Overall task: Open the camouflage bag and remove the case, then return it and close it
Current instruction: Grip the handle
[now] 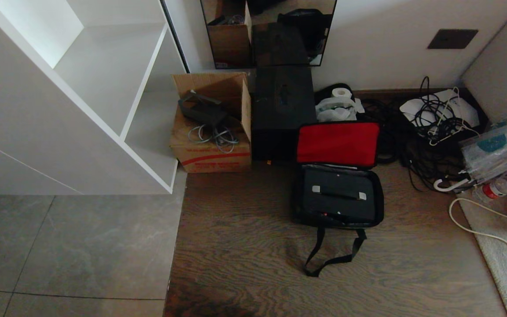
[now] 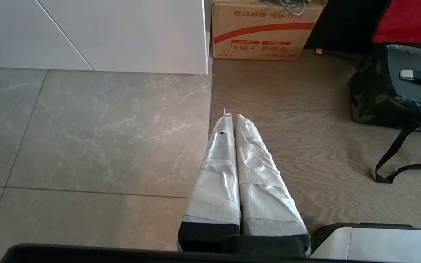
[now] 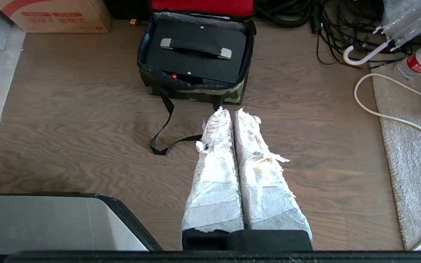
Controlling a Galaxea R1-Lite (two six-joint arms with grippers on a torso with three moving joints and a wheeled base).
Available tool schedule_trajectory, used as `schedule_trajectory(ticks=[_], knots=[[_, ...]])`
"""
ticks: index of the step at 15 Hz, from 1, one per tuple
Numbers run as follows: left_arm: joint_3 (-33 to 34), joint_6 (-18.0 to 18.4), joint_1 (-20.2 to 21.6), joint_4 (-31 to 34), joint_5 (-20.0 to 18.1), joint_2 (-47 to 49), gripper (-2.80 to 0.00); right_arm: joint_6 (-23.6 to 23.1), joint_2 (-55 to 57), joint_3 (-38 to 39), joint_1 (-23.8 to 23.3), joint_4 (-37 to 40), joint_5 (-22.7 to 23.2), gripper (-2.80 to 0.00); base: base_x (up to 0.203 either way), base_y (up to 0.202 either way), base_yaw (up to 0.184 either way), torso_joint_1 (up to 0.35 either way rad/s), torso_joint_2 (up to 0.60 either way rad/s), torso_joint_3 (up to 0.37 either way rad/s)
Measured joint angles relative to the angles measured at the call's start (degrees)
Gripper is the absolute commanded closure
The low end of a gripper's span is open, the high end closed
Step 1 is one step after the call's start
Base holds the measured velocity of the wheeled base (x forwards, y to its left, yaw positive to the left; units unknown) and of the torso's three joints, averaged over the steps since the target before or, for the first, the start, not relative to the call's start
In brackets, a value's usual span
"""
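Bag lying open on the floor, case inside, both claws clenched and empty.

The bag (image 1: 299, 207) is seen on the wood floor (image 1: 236, 246) with its red-lined lid (image 1: 337, 143) folded back toward 12 o'clock, and the case (image 1: 339, 200) is seated in it, handle up. A box (image 1: 211, 127) is placed at the bag's 10 o'clock, cables (image 1: 425, 145) at its 2 o'clock. The left claw (image 2: 231, 116) and right claw (image 3: 228, 110) are held above the floor at the bag's 6 o'clock, fingers pressed together, nothing grasped.
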Motion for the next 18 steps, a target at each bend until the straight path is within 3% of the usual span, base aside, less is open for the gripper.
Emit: schedule_trajectory(ticks=[18], knots=[[0.0, 0.01, 0.0, 0.02, 0.0, 0.0, 0.0, -0.02, 0.01, 0.0, -0.02, -0.02, 0.02, 0.0, 0.0, 0.0, 0.0, 0.0, 0.0, 0.0]])
